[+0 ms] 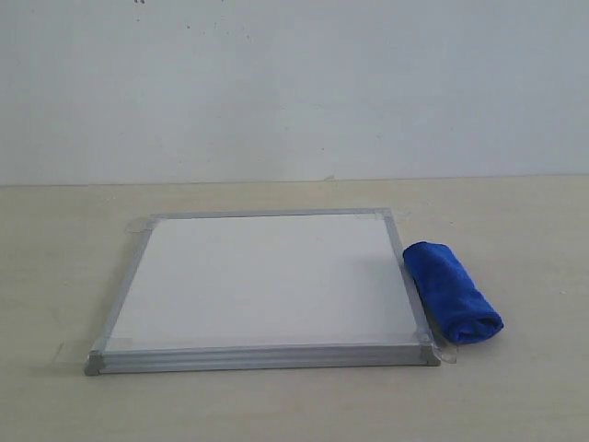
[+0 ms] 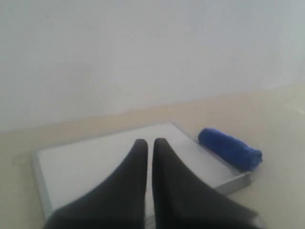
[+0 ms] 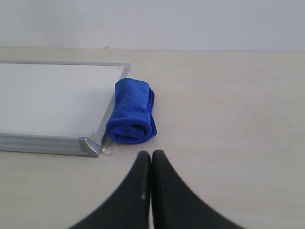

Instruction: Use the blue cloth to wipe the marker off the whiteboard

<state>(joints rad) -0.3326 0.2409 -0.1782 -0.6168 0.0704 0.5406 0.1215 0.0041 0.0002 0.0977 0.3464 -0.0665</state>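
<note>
The whiteboard (image 1: 262, 285) lies flat on the table, silver-framed, with clear tape at its corners. No red marker line shows on its white surface in any view. The blue cloth (image 1: 451, 290) lies as a rolled bundle on the table against the board's right edge. Neither gripper appears in the exterior view. My left gripper (image 2: 150, 142) is shut and empty, held up in front of the whiteboard (image 2: 95, 162), with the blue cloth (image 2: 230, 148) off to the side. My right gripper (image 3: 151, 154) is shut and empty above bare table, short of the blue cloth (image 3: 132, 112) and the whiteboard (image 3: 52, 98).
A beige tabletop (image 1: 515, 387) surrounds the board, and a plain white wall (image 1: 294, 83) rises behind it. Clear tape tabs (image 3: 110, 149) stick out at the board's corners.
</note>
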